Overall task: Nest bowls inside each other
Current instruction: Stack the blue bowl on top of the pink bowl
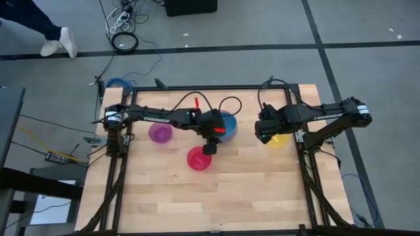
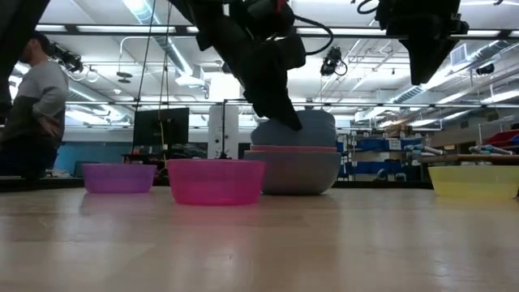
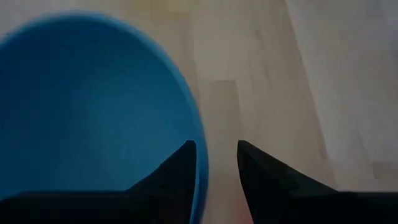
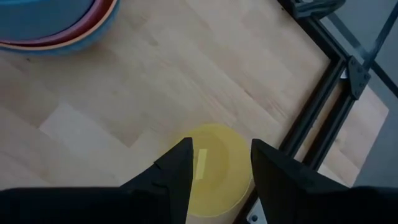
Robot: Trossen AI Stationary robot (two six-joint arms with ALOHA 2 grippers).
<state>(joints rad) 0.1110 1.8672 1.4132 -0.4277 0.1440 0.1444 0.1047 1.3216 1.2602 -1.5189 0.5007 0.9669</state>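
Observation:
A stack of nested bowls (image 1: 228, 124) stands mid-table toward the far edge. Its blue top bowl (image 3: 93, 106) sits high on the red and orange rims (image 4: 74, 34). My left gripper (image 3: 214, 155) is open at the near rim of that blue bowl, slanting down. One finger (image 3: 183, 168) is over the bowl's inside and the other (image 3: 255, 171) is outside it. A pink bowl (image 1: 199, 159) and a purple bowl (image 1: 160, 133) rest on their bases nearby. My right gripper (image 4: 221, 158) hangs open, well above the yellow bowl (image 4: 214, 177) at the right. My left gripper stands astride the blue top bowl's rim (image 3: 200, 168), slanting down from the near left. I cannot tell whether either finger touches the rim.
Black frame rails (image 4: 323, 106) run close beside the yellow bowl along the table's right edge. Bare wood (image 1: 216, 196) fills the near half of the table. A person (image 2: 36, 105) stands in the room beyond the table.

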